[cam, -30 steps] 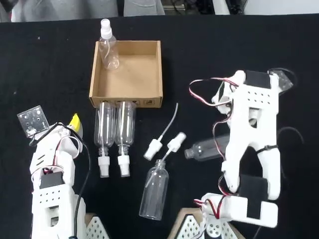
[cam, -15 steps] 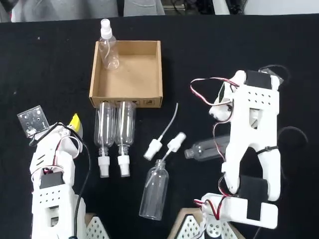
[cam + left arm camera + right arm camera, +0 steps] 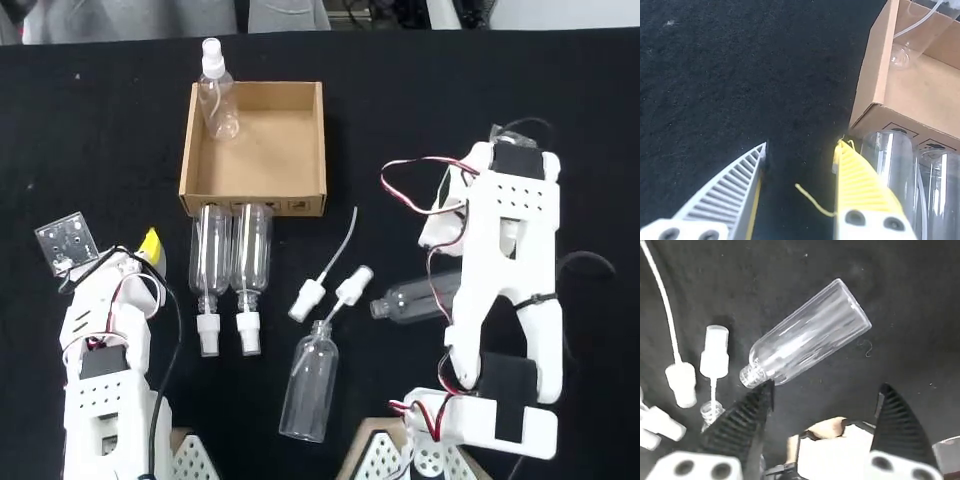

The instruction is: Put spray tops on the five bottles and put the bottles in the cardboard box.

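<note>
The cardboard box (image 3: 255, 150) (image 3: 875, 75) holds one capped bottle (image 3: 216, 95) (image 3: 912, 42) leaning on its far-left corner. Two more capped bottles (image 3: 208, 272) (image 3: 250, 272) lie side by side just in front of the box. Beside them, my left gripper (image 3: 132, 252) (image 3: 800, 145) is open over bare cloth, its yellow finger (image 3: 860, 195) next to the nearer bottle (image 3: 890, 155). Two loose spray tops (image 3: 308, 298) (image 3: 354, 285) lie mid-table. One uncapped bottle (image 3: 310, 375) lies near the front. Another uncapped bottle (image 3: 412, 298) (image 3: 807, 337) lies under my right arm (image 3: 505, 260), where the right gripper (image 3: 826, 386) hangs open above it.
The table is covered in black cloth (image 3: 100, 120). Red and white cables (image 3: 410, 175) loop off the right arm. The arm bases stand at the front edge.
The upper end of the right arm has swung slightly left. The bottles, spray tops and left arm have not moved.
</note>
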You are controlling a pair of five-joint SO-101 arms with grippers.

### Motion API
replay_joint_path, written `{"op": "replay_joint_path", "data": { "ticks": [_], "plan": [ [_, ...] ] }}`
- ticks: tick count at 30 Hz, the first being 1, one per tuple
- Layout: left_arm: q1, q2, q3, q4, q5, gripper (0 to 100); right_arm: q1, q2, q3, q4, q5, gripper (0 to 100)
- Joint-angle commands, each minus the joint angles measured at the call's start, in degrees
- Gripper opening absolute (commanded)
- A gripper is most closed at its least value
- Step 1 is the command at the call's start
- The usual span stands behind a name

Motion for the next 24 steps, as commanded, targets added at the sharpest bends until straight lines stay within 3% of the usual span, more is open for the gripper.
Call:
{"op": "replay_joint_path", "data": {
  "ticks": [1,18,24],
  "plan": [
    [-0.1,-1.1,-1.1,-0.1,0.0,21,-1.0,-6.0,0.0,1.8,3.9,27.2],
    [-0.1,-1.1,-1.1,-0.1,0.0,21,-1.0,-7.4,0.0,1.8,19.8,27.1],
    [-0.1,-1.1,-1.1,-0.1,0.0,21,-1.4,-17.0,2.7,1.3,27.3,16.1]
  ]
}}
